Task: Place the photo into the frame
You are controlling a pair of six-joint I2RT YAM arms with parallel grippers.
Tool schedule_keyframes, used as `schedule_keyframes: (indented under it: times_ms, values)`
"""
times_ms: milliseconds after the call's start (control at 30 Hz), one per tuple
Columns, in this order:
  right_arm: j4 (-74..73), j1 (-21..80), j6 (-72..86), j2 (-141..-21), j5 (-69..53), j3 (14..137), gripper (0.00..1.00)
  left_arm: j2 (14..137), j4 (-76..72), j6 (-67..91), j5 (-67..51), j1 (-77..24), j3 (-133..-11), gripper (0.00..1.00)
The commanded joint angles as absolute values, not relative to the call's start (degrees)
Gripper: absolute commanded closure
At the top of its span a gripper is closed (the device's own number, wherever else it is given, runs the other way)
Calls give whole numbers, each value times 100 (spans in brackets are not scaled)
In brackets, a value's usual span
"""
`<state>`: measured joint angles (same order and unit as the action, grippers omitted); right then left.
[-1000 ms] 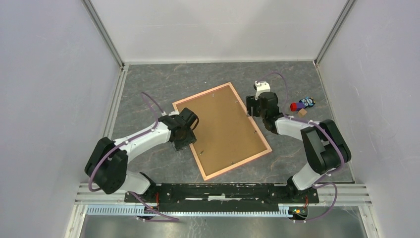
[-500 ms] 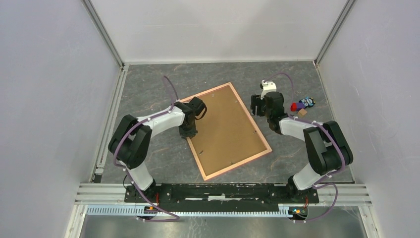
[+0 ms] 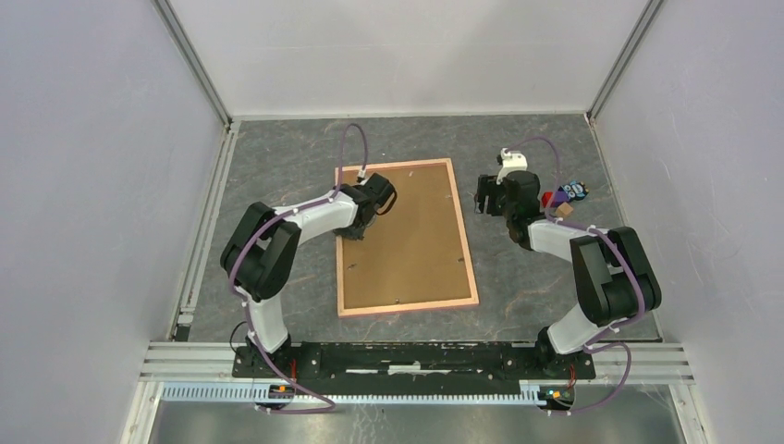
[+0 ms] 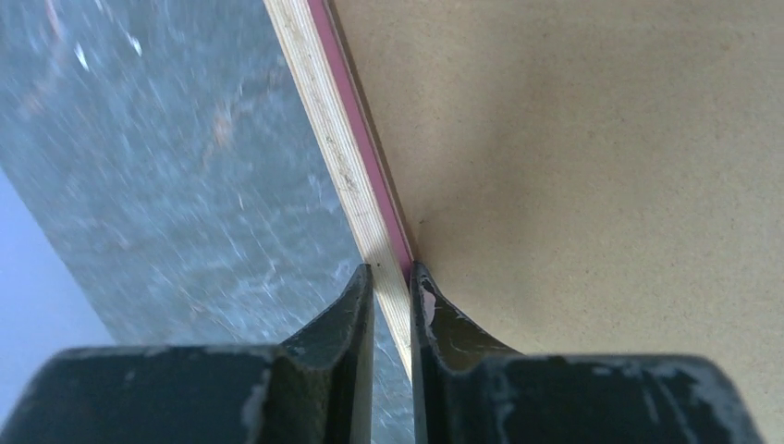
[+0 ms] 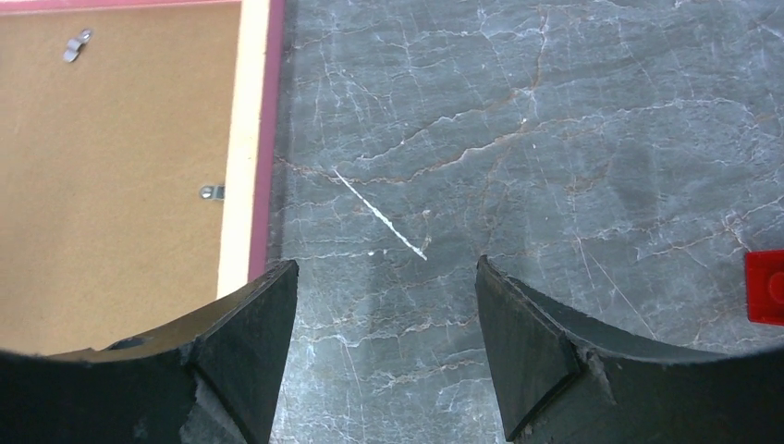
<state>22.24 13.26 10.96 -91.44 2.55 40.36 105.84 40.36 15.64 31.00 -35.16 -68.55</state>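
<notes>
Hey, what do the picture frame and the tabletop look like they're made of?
Frame: probably wood or fibreboard, pink painted rim over a pale raw edge; its backing looks like matte brown hardboard. Tabletop: grey veined stone look, possibly a printed laminate, scuffed.

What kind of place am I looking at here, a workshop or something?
Probably a lab robot booth: plain walls box in a marbled grey table, two arms stand bolted to a mounting rail, and a pink picture frame lies back-up between them.
</notes>
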Motion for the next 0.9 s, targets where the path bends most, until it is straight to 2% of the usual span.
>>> schedule_keyframes:
  times_ms: [0, 167, 233, 400, 433, 533, 633, 733, 867]
  values:
    - [2492, 1235, 1197, -8912, 150, 3940, 24, 10624, 3079, -338, 3514, -3812, -7315, 93]
    - [2527, 1112, 1230, -8900, 116, 3903, 24, 10812, 2453, -1372, 2857, -3970, -7591, 93]
    - [2536, 1075, 1244, -8888, 100, 3877, 24, 10902, 2103, -1709, 2501, -3975, -7652, 98]
    - [2573, 973, 1274, -8881, 63, 3823, 24, 11156, 3179, -604, 2433, -3865, -8616, 96]
    - [2575, 954, 1289, -8885, 45, 3828, 24, 10992, 3141, -352, 2305, -3872, -8497, 90]
    - [2576, 923, 1323, -8912, 14, 3858, 24, 10331, 3233, 586, 1952, -3868, -8036, 59]
    - [2593, 913, 1361, -8955, 17, 3876, 24, 9705, 3682, 1979, 1695, -3867, -7622, 39]
    - [2585, 913, 1385, -8982, -165, 3909, 24, 9198, 4423, 4160, 1360, -3867, -7221, 34]
    - [2622, 913, 1437, -8997, -201, 3876, 24, 8609, 4713, 6613, 124, -4077, -6339, 29]
